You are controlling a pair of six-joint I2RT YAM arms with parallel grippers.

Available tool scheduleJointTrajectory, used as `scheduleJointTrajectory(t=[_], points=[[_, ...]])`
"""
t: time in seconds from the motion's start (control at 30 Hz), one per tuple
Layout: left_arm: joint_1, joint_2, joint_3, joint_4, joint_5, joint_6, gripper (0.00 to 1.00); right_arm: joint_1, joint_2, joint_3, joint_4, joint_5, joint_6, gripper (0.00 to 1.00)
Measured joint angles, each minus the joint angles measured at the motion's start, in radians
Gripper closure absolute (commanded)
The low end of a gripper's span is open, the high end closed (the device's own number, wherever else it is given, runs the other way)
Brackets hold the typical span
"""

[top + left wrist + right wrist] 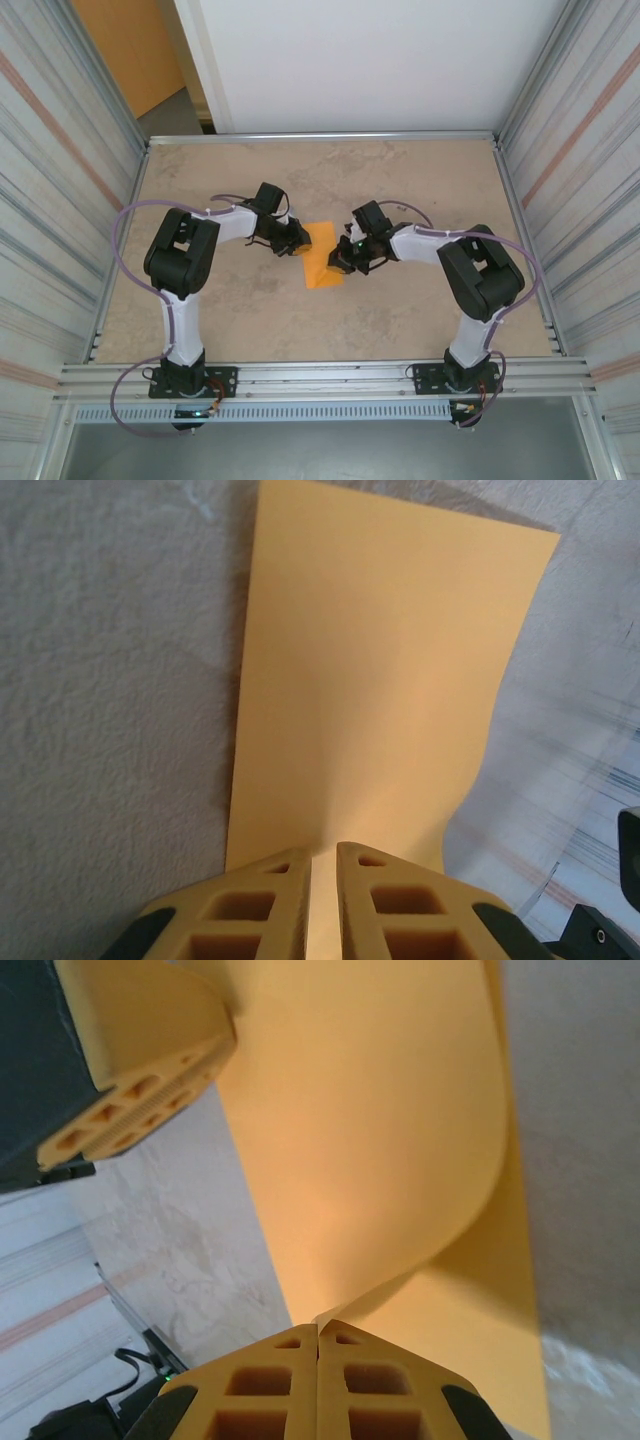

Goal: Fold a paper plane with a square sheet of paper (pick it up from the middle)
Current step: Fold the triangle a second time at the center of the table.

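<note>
- A bright-orange square sheet of paper [322, 256] sits near the middle of the stone-patterned table [420, 190], between two robot arms reaching in from either side.
- The left gripper [322, 870] has its tan fingers drawn almost together. Only a thin slit remains between them, at one edge of the sheet. The paper stretches away from it, with one side edge wavy.
- The right gripper [318, 1345] is fully closed, its fingertips meeting on the paper on the side away from the left gripper. There the paper curls up and over in a soft roll above a flat layer lying on the table.
- The sheet looks partly lifted and bowed rather than flat.
- The paper appears very light, thin and floppy. It likely bends under its own weight and keeps any hard crease, and it could tear or slip free if the arms pull apart.
- It is probably best held at the edges or corners with a light pinch. Both arms should move together so the curl lies down where the fold is wanted.
</note>
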Motion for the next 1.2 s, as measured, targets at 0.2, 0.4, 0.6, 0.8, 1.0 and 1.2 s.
scheduleJointTrajectory(t=[0.2,0.4,0.6,0.8,1.0,1.2], points=[[0.000,0.000,0.000,0.000,0.000,0.000,0.83,0.007,0.056,0.038,0.018,-0.001,0.002,1.00],[0.000,0.000,0.000,0.000,0.000,0.001,0.83,0.013,0.087,0.063,0.032,-0.014,0.004,1.00],[0.000,0.000,0.000,0.000,0.000,0.001,0.83,0.019,0.114,0.084,0.037,-0.024,0.003,1.00],[0.000,0.000,0.000,0.000,0.000,0.001,0.83,0.033,0.134,0.110,0.035,-0.029,0.000,1.00],[0.000,0.000,0.000,0.000,0.000,0.001,0.84,0.037,0.145,0.114,0.039,-0.031,0.000,1.00],[0.000,0.000,0.000,-0.004,-0.001,0.001,0.85,0.037,0.161,0.115,0.064,-0.030,0.006,1.00]])
